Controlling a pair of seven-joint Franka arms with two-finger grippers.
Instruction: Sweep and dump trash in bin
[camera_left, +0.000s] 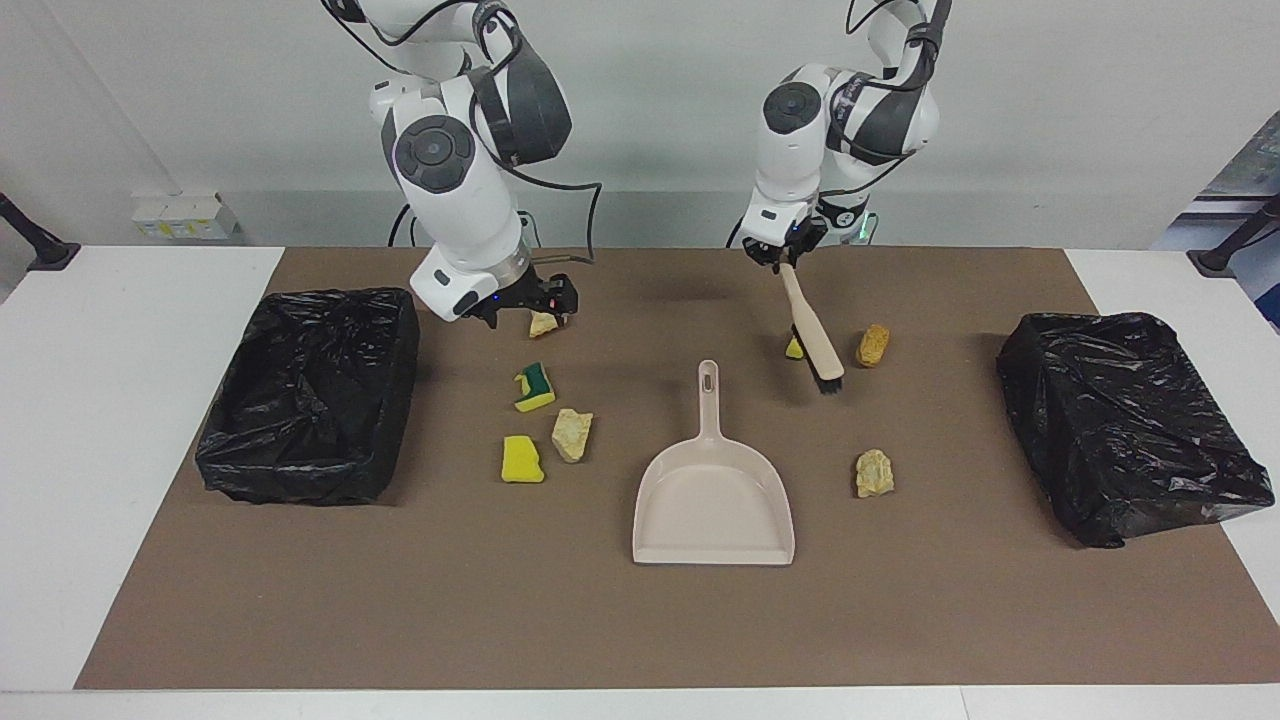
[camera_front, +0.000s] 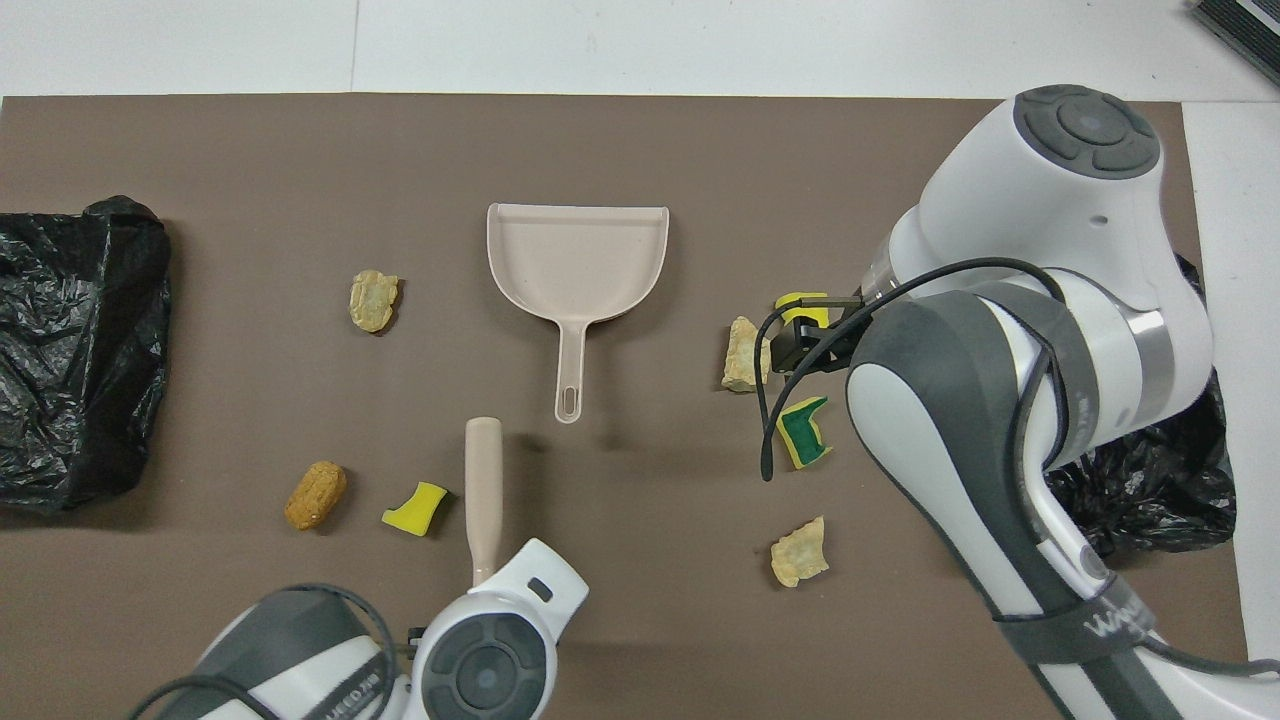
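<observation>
The left gripper (camera_left: 783, 258) is clenching a brush (camera_left: 812, 330), angling its bristles beside a yellow sponge bit (camera_front: 416, 507) to sweep it toward the dustpan (camera_left: 712, 500); the right gripper (camera_left: 548, 303), fingers released, is hovering over a foam lump (camera_left: 543, 323) near the bin (camera_left: 310, 395), waiting

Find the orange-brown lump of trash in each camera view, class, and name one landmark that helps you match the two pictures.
Facing view: the orange-brown lump lies right of centre, beside the brush, nearer the robots than the dustpan.
Overhead view: the lump lies lower left, beside a yellow sponge bit.
Shared landmark: the beige dustpan, mid-mat in both views.
</observation>
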